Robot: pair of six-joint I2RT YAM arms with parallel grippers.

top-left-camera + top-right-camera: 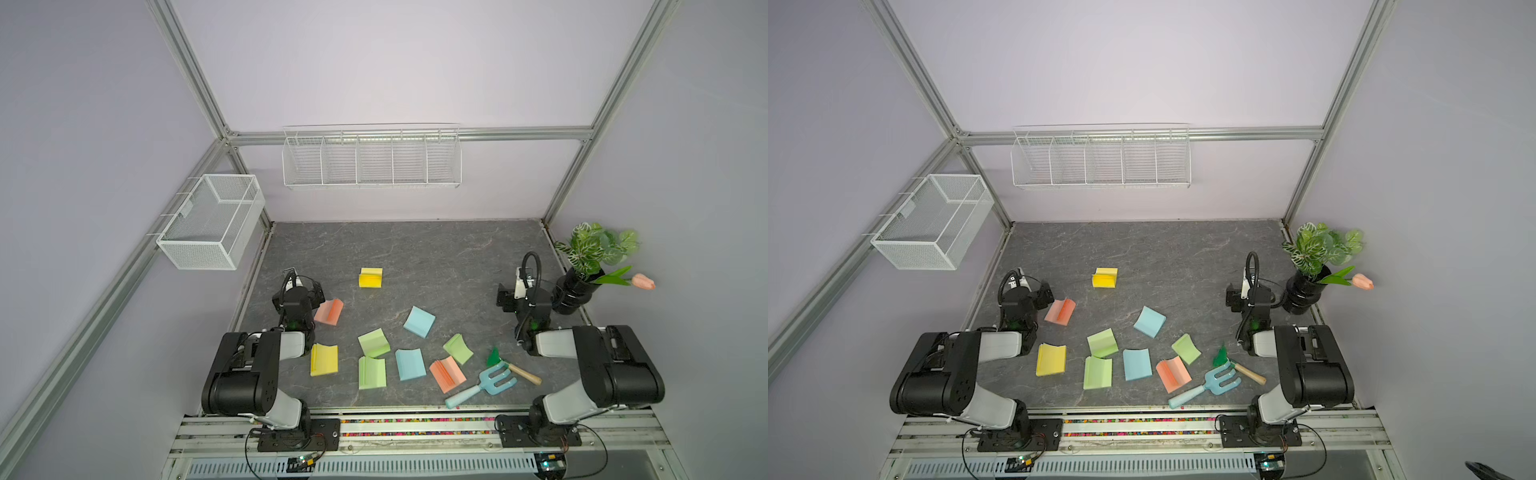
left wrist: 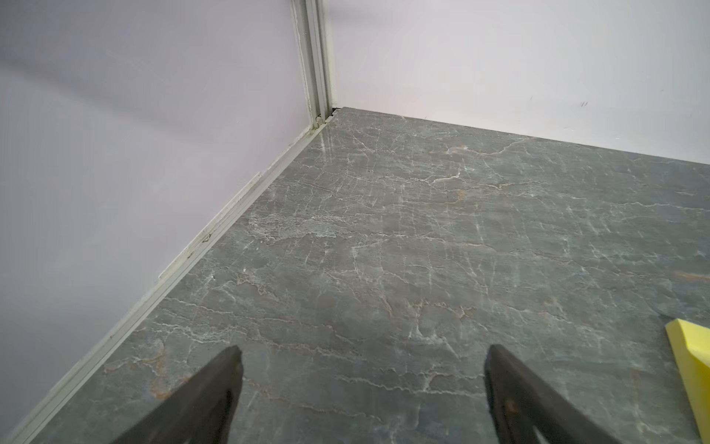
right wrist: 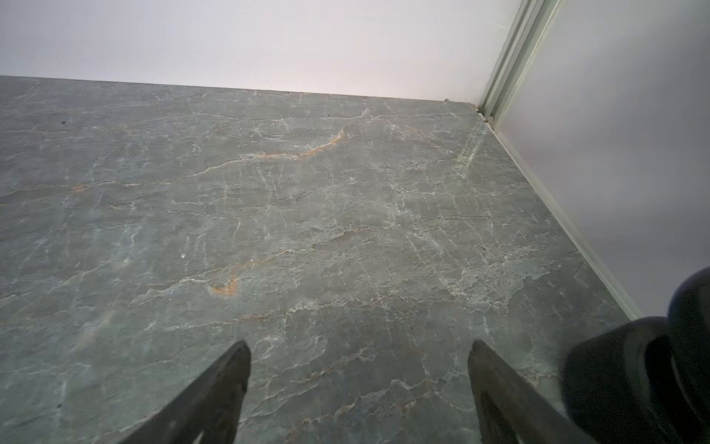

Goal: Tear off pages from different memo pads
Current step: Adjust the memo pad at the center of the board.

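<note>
- Lying scattered over the grey table (image 1: 415,249), the nine memo pads (image 1: 373,343) clustered mostly toward its front edge. One yellow pad (image 1: 370,277) sat apart, farther back, and a salmon pad (image 1: 329,311) lay off to the left.
- Several top sheets curled upward, but no pages could be made out lying free of a block, so I judged that all the tearing was yet to be done.
- The left gripper (image 2: 361,357) hung wide open over bare table and held nothing, with the salmon pad just beside it in both top views.
- The right gripper (image 3: 359,351) also gaped empty, near the black vase (image 3: 653,365) and well apart from any pad.
- A blue toy fork (image 1: 482,384) lay at the front right.
</note>
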